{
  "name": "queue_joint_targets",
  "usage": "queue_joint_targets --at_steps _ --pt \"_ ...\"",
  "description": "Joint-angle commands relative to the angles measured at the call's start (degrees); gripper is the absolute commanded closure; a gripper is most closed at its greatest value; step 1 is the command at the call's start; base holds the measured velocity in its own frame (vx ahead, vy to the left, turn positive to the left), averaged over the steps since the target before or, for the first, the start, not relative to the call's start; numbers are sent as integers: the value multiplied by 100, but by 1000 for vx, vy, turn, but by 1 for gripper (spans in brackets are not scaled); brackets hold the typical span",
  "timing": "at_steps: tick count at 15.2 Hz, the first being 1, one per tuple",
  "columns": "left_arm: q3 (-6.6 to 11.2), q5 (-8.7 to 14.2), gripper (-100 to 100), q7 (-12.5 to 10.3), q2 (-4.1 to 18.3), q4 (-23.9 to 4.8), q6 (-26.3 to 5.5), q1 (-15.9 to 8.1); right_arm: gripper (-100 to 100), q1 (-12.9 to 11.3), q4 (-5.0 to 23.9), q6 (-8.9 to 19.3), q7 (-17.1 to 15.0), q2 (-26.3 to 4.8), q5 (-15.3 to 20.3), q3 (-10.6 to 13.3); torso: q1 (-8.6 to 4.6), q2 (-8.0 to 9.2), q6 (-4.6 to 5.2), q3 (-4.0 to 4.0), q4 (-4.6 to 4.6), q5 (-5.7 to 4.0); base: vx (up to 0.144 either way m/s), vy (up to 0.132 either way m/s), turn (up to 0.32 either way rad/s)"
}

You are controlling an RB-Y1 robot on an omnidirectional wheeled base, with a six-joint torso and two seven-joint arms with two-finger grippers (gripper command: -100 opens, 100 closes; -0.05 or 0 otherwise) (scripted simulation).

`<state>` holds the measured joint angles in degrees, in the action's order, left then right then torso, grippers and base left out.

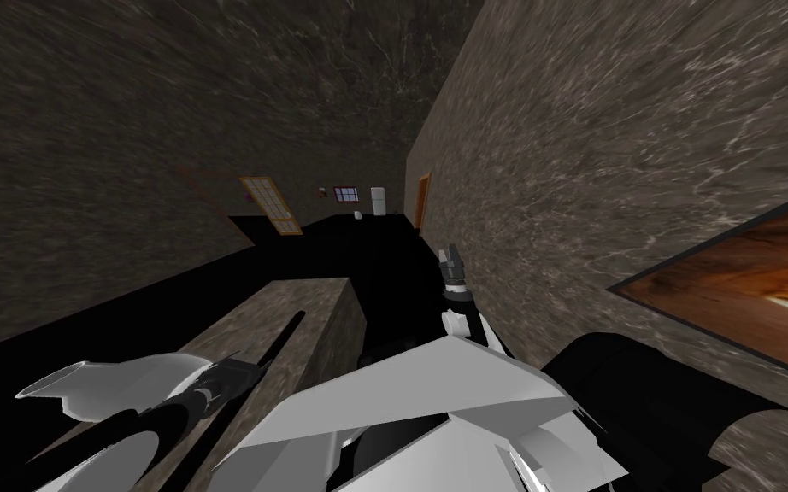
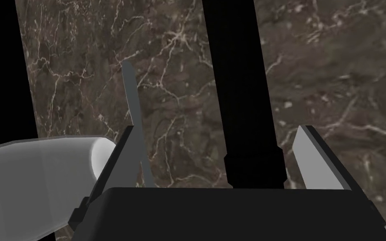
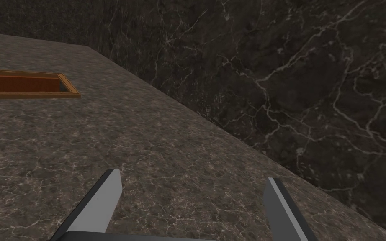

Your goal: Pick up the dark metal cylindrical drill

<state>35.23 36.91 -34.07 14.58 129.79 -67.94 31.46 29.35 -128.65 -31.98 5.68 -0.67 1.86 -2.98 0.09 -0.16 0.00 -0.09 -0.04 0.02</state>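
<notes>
My left gripper [image 2: 213, 96] is the one at work. It hangs over the top of a brown marble-patterned block [image 1: 320, 295] with its blades spread wide, and the drill [image 2: 234, 83] lies on that top in the gap between them, touching neither. The drill reads as a plain black cylinder with a thicker collar close to the gripper's body. Its long axis runs straight out from the gripper, crosswise to the line the blades close along, so I judge a squeeze would take it across its width. It sits off centre, nearer the blade seen broadside than the thin edge-on one, so I would shift the hand sideways to centre it before closing. I cannot tell how much height is left above the surface. In the head view the drill lies lengthways along the block, with bare top on both sides and a black area past the block's edges, and nothing crowds it. A second black band [image 2: 3, 71] runs parallel beyond the thin blade, and I cannot tell what it is. My right gripper [image 1: 450, 256] is raised well apart by the wall, blades spread and holding nothing.
</notes>
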Motion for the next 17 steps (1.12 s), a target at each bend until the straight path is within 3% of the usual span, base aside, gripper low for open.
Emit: queue_joint_targets --at_steps 1,8,17 --pt "14 22 -100 -55 -9 -24 -159 24 0 0 0 0 0 0 0 0 0 0 0 0 0 0 21 13 -24" --pt "317 418 -100 -525 141 -195 -1012 254 0 0 0 0 0 0 0 0 1 -2 0 -1 0 0 28 17 -72" --pt "539 719 -100 -908 390 -345 -1778 459 0 0 0 0 0 0 0 0 -2 1 0 0 0 -1 25 14 -57"
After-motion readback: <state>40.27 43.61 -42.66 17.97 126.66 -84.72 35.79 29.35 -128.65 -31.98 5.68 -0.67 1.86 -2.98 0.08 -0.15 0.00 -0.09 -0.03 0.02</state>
